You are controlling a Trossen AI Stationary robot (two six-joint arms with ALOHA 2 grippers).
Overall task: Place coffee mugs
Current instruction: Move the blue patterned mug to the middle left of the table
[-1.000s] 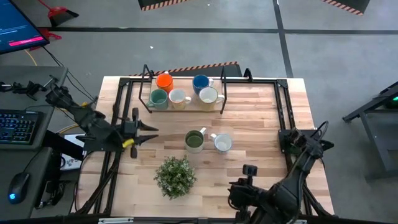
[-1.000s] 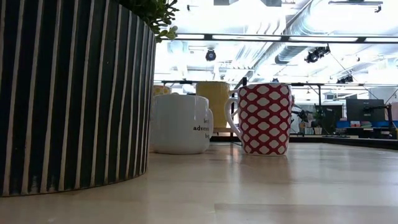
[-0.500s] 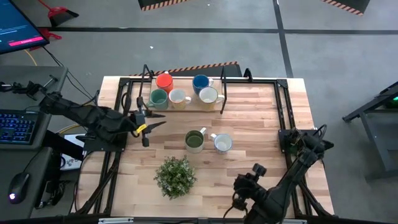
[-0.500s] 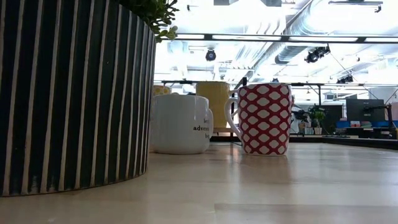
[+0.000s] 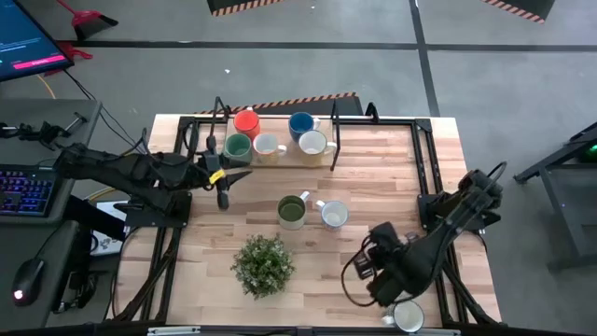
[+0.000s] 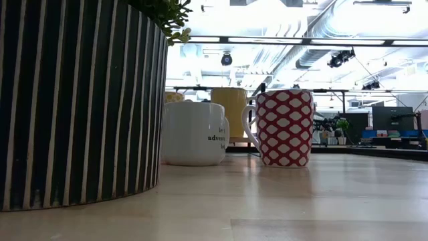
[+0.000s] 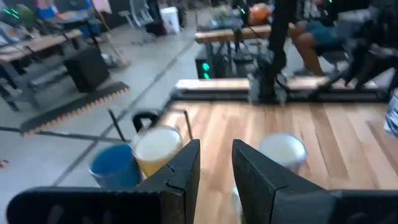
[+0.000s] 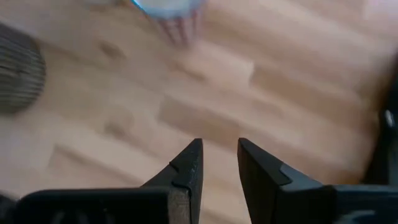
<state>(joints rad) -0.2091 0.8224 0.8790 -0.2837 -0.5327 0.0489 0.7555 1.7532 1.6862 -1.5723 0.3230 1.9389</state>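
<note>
Over the worktop's (image 5: 392, 177) left edge, we note the left hand (image 5: 227, 179), slightly parted and empty, just beside the teal mug (image 5: 237, 147) on the rear rack. Olive-green mug (image 5: 292, 210) and patterned mug (image 5: 334, 215) stand centrally. Near the front right, the right hand (image 5: 366, 264) is narrowly parted, empty.

Only partly legible dark lettering on the side of the white mug (image 6: 194, 133) in the low view: "advent" across the middle line, cut off at the mug's curve, with fragments of lines above and below too clipped to read. Just beside it, red-and-white patterned mug (image 6: 283, 127), unlettered. Nothing else readable.
</note>
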